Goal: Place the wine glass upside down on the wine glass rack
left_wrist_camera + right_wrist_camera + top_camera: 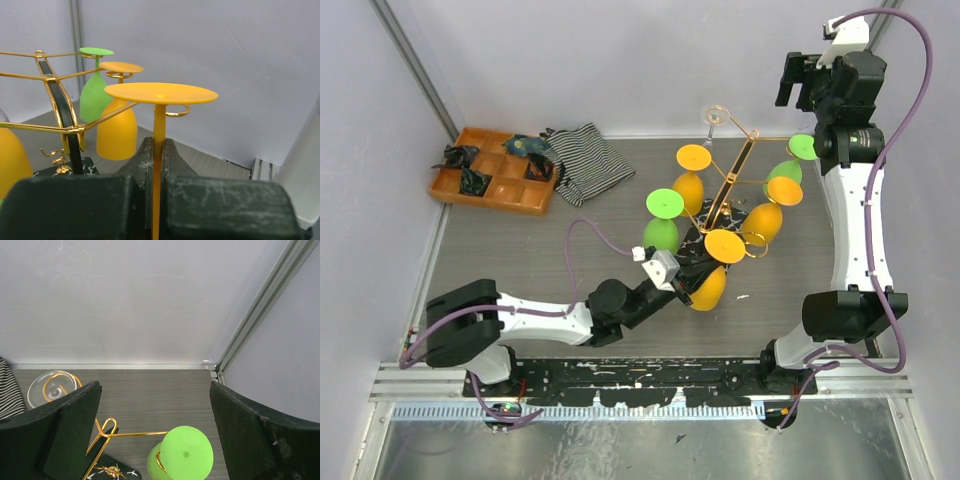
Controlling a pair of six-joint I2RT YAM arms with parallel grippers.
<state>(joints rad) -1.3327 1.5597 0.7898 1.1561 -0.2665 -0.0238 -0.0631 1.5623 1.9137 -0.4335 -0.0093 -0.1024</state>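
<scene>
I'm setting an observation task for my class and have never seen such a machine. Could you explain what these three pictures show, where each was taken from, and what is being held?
Two robot arms are bolted at the near edge of a table. One picture looks down from above; the other two come from small cameras on each arm's wrist, so the dark blocks in them are that arm's own fingers.

In the middle stands the wine glass rack, a gold wire stand with orange and green glasses hanging upside down. The left gripper is shut on the stem of an orange wine glass, holding it upside down at the rack. The right gripper is open, holds nothing, and is raised near the back wall above a green glass.

At the back left lie an orange tray and a striped cloth.
</scene>
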